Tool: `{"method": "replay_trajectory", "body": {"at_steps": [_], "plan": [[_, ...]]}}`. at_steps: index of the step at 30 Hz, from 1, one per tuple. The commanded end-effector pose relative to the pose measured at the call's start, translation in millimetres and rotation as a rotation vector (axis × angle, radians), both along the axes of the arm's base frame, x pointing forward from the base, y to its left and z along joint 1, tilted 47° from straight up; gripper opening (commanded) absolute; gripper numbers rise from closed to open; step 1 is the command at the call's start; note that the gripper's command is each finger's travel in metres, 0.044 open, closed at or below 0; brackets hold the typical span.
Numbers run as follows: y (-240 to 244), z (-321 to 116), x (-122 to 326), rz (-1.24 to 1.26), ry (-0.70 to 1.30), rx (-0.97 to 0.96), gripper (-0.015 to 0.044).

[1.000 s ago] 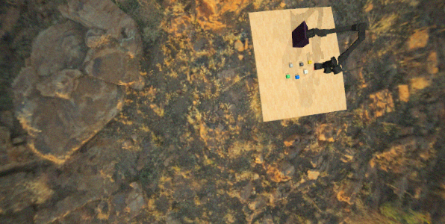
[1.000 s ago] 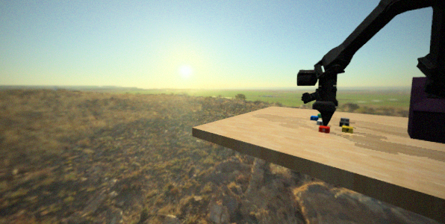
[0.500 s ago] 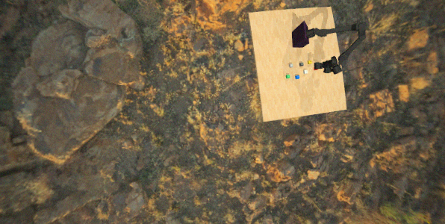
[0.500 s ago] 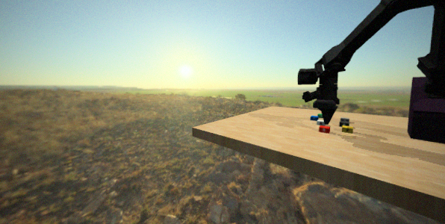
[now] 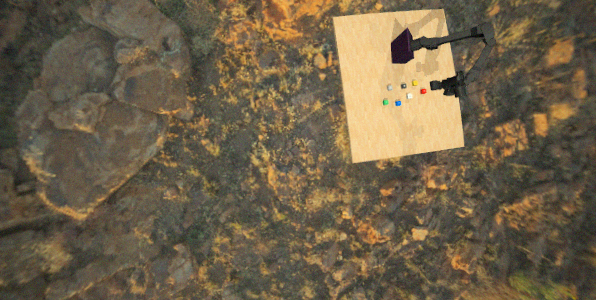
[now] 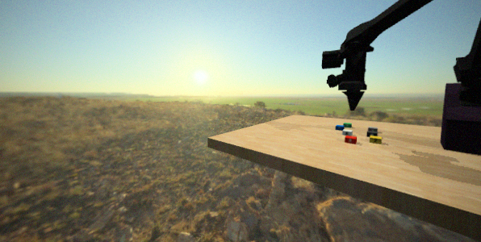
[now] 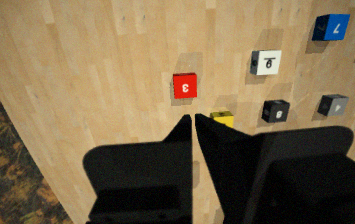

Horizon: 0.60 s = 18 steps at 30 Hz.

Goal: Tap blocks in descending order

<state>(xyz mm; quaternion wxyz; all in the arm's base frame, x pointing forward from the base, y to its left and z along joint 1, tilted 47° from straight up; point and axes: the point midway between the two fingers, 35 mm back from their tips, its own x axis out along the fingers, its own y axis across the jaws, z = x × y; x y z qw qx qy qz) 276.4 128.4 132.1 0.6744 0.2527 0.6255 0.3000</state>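
Top: claw (image 5: 434, 85) (image 6: 353, 107) (image 7: 192, 119) hovering beside red block (image 5: 423, 91) (image 6: 350, 139) (image 7: 185, 86) on bench (image 5: 370, 129) (image 6: 274, 144) (image 7: 114, 65). Exterior: claw hanging above bench, nearly closed, gripping nothing. Wrist: red block showing 3, yellow block (image 5: 414, 83) (image 6: 375, 139) (image 7: 222, 119) lying partly behind a finger.

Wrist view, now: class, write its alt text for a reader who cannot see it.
Closed black fingers hover near a red block showing 3; yellow, white, black, gray, blue and green blocks spread rightward across a wooden table.
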Motion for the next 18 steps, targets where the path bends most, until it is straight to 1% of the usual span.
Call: {"method": "replay_trajectory", "body": {"at_steps": [1,4,8,10,16,18], "plan": [[-4.4,6.9,-2.8,0.011,0.000,0.008,0.0020],[-18.0,-6.7,-11.8,0.010,0.001,0.002,0.0020],[-50.5,-42.7,-45.2,0.010,0.005,0.000,0.0020],[-58.0,-52.5,-57.1,0.011,0.005,0.003,0.0020],[-57.3,-55.5,-58.2,0.011,0.005,0.003,0.0020],[-45.3,-69.2,-55.3,0.010,0.005,-0.002,0.0020]]}}
